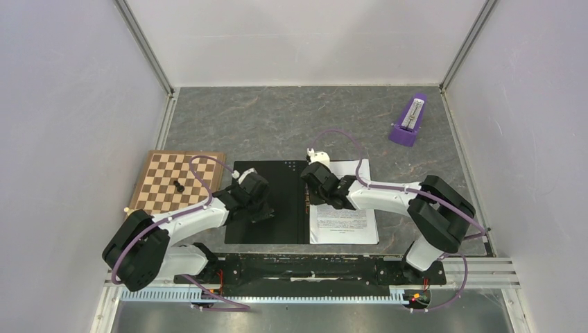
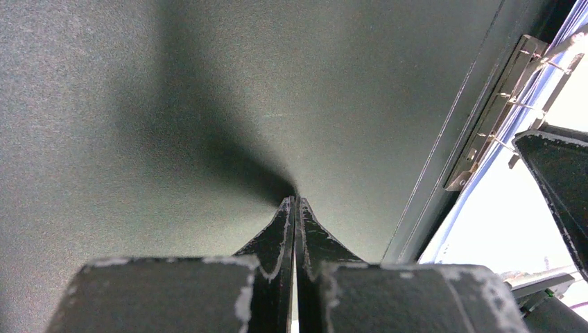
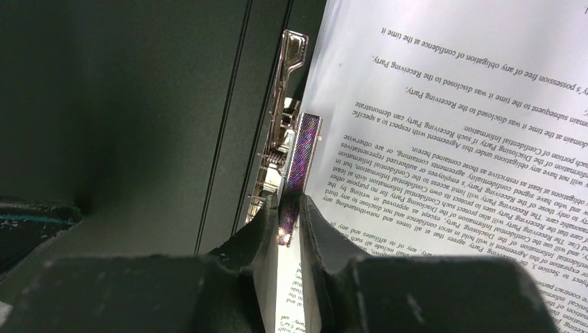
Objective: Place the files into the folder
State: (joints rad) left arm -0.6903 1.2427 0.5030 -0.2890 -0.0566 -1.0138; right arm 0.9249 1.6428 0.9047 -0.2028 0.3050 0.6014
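Now: folder (image 1: 277,225) open flat on the desk (image 1: 277,118), files (image 1: 347,222) lying on its right half.
My left claw (image 2: 295,202) is pressed together, tip down on the black inside of the left cover. My right claw (image 3: 290,211) is clamped on the purple-sheened clip lever (image 3: 304,149) of the metal spine clip (image 3: 277,159), with the printed sheets' edge just beside it.
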